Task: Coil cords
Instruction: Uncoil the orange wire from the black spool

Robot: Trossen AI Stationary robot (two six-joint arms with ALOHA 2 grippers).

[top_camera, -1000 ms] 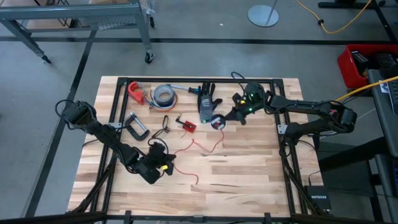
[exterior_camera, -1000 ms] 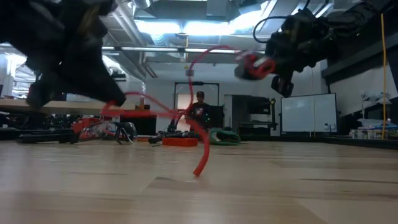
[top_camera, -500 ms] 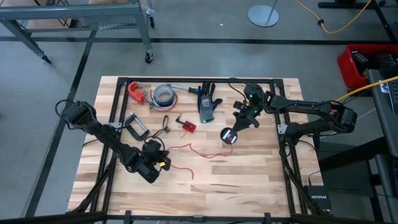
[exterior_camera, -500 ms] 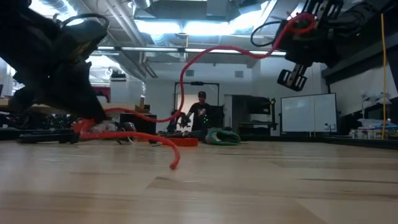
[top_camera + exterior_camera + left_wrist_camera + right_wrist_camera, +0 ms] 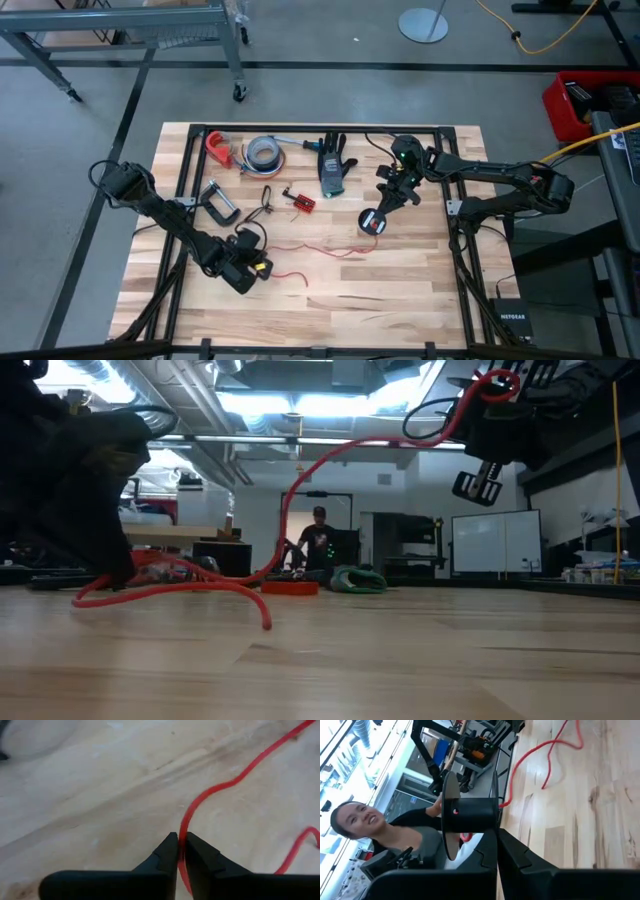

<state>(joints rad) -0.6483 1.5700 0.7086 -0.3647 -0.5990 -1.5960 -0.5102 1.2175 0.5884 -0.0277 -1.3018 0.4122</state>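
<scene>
A thin red cord (image 5: 320, 246) runs across the table's middle from my left gripper (image 5: 180, 840) to a black spool (image 5: 371, 222) at my right gripper (image 5: 386, 205). My left gripper is low over the near left part of the table and shut on the cord. Past it, the cord's free end (image 5: 265, 622) lies on the wood. My right gripper is raised and shut, with the spool at its fingertips. From there the cord slopes down to the table (image 5: 300, 480). A small red-and-black connector (image 5: 299, 200) lies by itself. My left gripper pinches the red cord (image 5: 181, 851) between its two fingertips, a short way from the free end. The fingers slant down from the near left and lie across the cord, which lies slack on the table on both sides. My right gripper has the black spool's hub (image 5: 470, 814) at its fingertips, lifted clear of the table. The fingers come about level from the far right. They hide the contact itself, so I cannot tell whether they pinch the spool or the cord beside it (image 5: 503, 802).
At the far edge lie a grey-blue glove (image 5: 332, 165), a grey tape roll (image 5: 264, 152) and a red clamp (image 5: 217, 147). A metal clamp (image 5: 218, 205) and a black lead (image 5: 265, 206) lie left of centre. A person (image 5: 355, 827) is in the room beyond the table.
My right gripper has turned and swung the spool toward the near edge. The cord's upper end has risen with it. My left gripper has tipped farther down. The loop of cord that stood in the air near it has dropped flat onto the table.
</scene>
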